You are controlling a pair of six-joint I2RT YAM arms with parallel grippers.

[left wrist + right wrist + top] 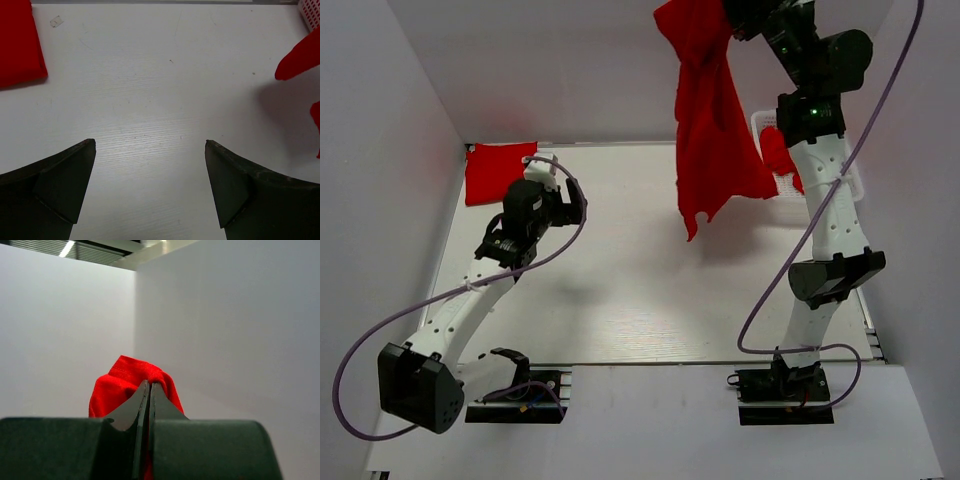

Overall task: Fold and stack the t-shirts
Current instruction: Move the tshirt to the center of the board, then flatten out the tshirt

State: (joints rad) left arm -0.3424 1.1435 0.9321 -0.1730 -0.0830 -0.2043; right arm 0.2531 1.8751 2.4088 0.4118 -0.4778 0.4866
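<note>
One red t-shirt [715, 130] hangs high over the back of the table, bunched at its top where my right gripper [738, 14] is shut on it. In the right wrist view the jaws [150, 384] are pressed together with a fold of the red cloth [120, 385] pinched between them. A second t-shirt [500, 172] lies folded flat at the back left corner, also seen at the top left of the left wrist view [17, 42]. My left gripper [575, 200] hovers open over bare table [150, 145], right of the folded shirt and holding nothing. The hanging shirt's lower tip [302, 57] shows at that view's right edge.
A white mesh basket [850, 180] stands at the back right beside the right arm, with more red cloth [778, 150] in it; its corner [311, 12] shows in the left wrist view. White walls close the table at the back and on both sides.
</note>
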